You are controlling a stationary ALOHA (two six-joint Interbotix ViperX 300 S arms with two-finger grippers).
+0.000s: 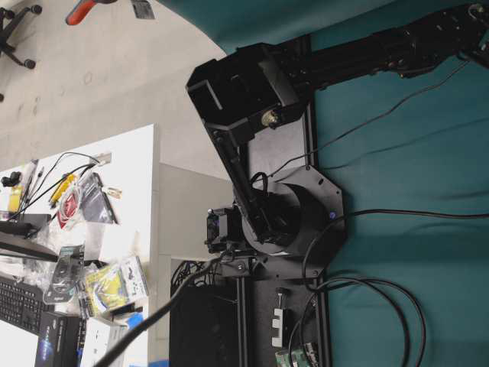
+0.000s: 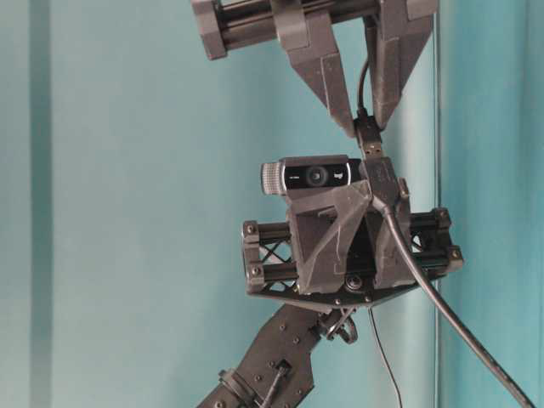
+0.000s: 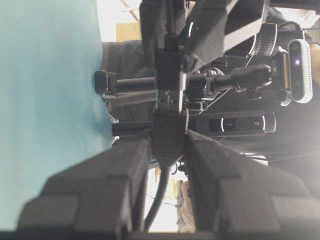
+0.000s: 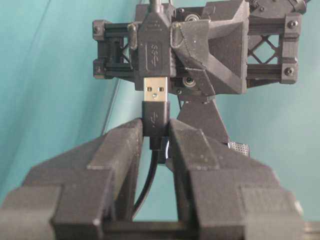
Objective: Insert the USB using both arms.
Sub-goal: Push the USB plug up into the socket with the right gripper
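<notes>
The USB plug (image 4: 156, 95) is light and rigid, with a bright metal shell above a smooth black moulded body. The right gripper (image 4: 156, 127) pinches that body, the best place to hold it, and its limp cable (image 4: 147, 180) hangs between the ribbed fingers. The plug's tip meets the boxy black socket (image 4: 155, 50), which the left gripper (image 3: 169, 145) clamps; the shell looks easy to scrape if tilted.
</notes>
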